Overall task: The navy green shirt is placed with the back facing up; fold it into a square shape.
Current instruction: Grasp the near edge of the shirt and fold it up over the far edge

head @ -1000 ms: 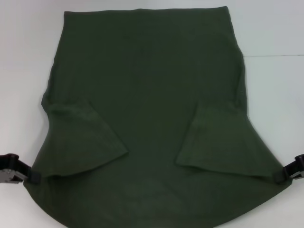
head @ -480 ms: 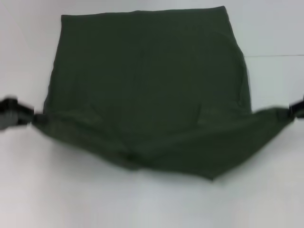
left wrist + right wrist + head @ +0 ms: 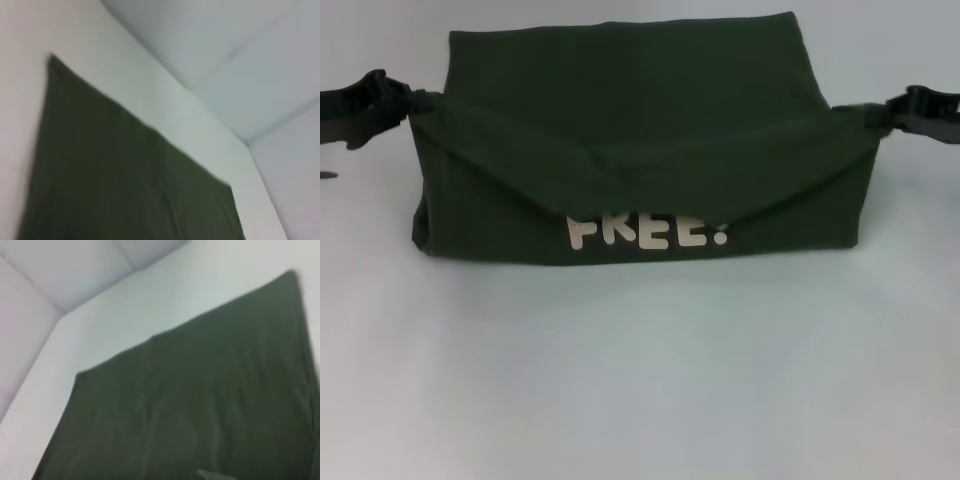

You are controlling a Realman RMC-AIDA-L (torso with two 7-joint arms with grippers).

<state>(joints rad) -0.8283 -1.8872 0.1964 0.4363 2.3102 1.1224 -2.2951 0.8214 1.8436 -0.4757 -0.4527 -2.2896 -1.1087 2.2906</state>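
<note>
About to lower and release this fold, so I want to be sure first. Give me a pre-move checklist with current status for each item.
1. Left gripper pinching its corner of the navy green shirt: ok, cloth bunched at its tip.
2. Right gripper pinching the opposite corner: ok.
3. Both corners level: ok, roughly matching height in the head view.
4. Carried edge pulled flat: not ok, it sags in the middle down to the FREE! lettering.
5. Folded edge reaches the far hem: not ok, a strip of the lower layer shows beyond it.
6. White table bare around the shirt: ok.
</note>
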